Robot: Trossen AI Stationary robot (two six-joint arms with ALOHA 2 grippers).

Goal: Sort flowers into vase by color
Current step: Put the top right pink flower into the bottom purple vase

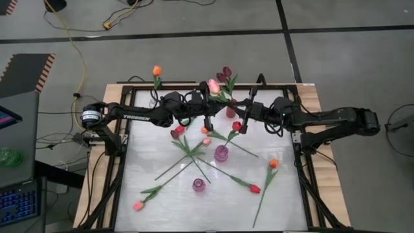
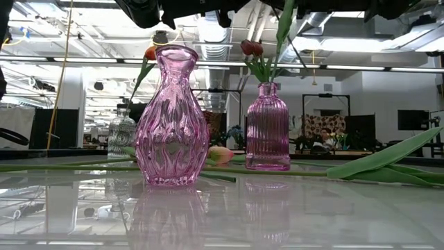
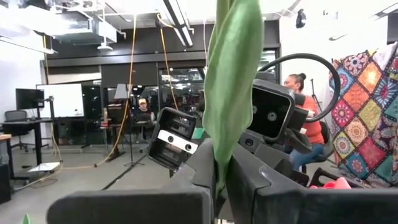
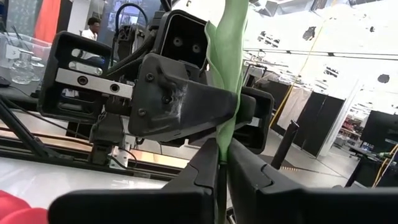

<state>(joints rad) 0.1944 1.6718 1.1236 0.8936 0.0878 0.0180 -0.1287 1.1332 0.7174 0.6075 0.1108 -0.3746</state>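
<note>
Pink vases (image 1: 221, 153) and loose tulips (image 1: 253, 188) lie below both arms.

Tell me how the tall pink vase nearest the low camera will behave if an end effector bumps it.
The tall pink vase looks like glass, so probably fragile and fairly heavy. Its narrow neck and small foot suggest it may tip from a high push. The glossy tabletop hints it might slide instead.
</note>
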